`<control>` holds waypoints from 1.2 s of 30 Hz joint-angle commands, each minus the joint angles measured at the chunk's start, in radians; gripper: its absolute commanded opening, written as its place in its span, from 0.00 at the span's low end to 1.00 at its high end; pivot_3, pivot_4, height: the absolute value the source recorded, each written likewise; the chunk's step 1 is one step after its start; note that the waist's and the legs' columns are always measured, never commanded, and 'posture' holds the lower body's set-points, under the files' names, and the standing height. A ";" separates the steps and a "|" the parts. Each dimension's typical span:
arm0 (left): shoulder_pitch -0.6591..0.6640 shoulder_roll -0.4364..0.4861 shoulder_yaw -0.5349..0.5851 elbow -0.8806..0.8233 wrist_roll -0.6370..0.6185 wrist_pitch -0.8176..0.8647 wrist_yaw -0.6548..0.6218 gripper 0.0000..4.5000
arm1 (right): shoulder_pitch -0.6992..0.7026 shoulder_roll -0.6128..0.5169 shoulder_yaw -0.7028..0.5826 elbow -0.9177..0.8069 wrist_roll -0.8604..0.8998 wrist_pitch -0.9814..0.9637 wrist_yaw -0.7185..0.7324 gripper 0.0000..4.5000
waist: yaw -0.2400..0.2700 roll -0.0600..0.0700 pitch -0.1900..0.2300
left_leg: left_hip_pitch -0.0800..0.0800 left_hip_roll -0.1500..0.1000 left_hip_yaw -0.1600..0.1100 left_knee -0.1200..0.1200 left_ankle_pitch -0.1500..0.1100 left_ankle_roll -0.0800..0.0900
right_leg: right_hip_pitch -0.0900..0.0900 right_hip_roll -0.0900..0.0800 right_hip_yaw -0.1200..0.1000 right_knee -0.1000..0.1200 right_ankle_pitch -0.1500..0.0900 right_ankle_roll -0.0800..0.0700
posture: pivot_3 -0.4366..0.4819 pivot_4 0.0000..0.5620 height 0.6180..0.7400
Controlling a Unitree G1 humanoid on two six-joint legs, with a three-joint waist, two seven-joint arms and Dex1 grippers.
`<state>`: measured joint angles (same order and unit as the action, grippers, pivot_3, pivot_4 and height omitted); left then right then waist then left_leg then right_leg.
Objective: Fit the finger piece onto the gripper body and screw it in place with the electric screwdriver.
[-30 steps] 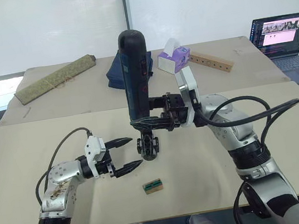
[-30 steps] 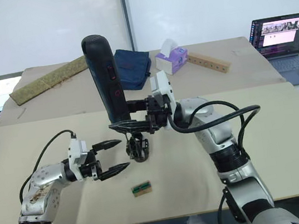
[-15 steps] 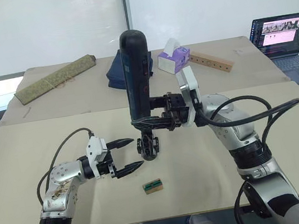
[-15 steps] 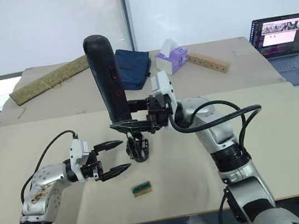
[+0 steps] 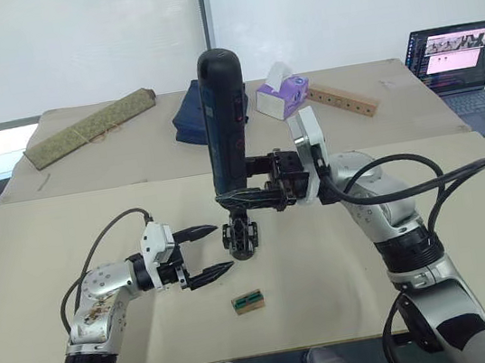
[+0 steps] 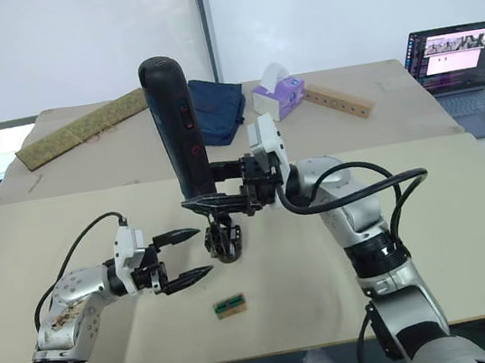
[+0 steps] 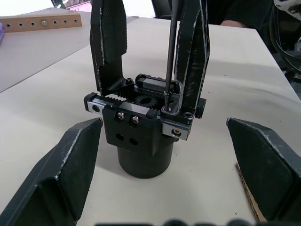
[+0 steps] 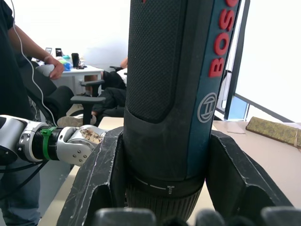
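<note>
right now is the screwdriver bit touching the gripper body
Touching. In the left wrist view the electric screwdriver's thin metal bit comes straight down and its tip sits in a screw hole on the gripper body, with no gap visible.

Head stereo pair looks down over table (image 5: 465,203), wrist cams close-up

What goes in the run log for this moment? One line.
right gripper: holds electric screwdriver upright | bit in gripper body screw | left gripper: fingers open beside body
</note>
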<state>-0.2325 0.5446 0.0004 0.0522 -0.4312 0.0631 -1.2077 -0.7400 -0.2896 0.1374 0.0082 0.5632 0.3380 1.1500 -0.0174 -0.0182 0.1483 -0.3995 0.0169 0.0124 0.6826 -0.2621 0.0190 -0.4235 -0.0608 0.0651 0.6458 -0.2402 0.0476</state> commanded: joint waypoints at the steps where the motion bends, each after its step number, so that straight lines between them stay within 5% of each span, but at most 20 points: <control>1: 0.000 -0.004 -0.001 -0.015 -0.001 -0.023 -0.005 1.00 | -0.019 -0.004 -0.032 -0.057 0.026 -0.006 -0.001 0.43 | 0.000 0.000 0.000 | 0.000 0.000 0.000 0.000 0.000 0.000 | 0.000 0.000 0.000 0.000 0.000 0.000 | 0.48 0.27 1.00; 22: -0.003 -0.013 -0.021 0.021 0.054 -0.033 0.028 1.00 | -0.007 0.026 -0.002 -0.052 0.004 -0.020 -0.019 0.43 | 0.000 0.000 0.000 | 0.000 0.000 0.000 0.000 0.000 0.000 | 0.000 0.000 0.000 0.000 0.000 0.000 | 0.48 0.27 1.00; 36: -0.103 -0.048 -0.082 0.203 0.147 -0.112 0.025 1.00 | -0.009 0.033 0.000 -0.045 -0.008 -0.021 -0.015 0.43 | 0.001 0.000 0.000 | 0.000 -0.001 0.000 0.000 0.000 0.000 | 0.000 0.000 0.000 0.000 0.000 0.000 | 0.48 0.27 1.00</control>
<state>-0.3205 0.5024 -0.0757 0.2520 -0.2891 -0.0200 -1.1709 -0.7340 -0.2619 0.1493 0.0019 0.5410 0.3384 1.1338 -0.0167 -0.0182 0.1483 -0.3998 0.0158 0.0124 0.6825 -0.2621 0.0190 -0.4235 -0.0605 0.0646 0.6459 -0.2402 0.0477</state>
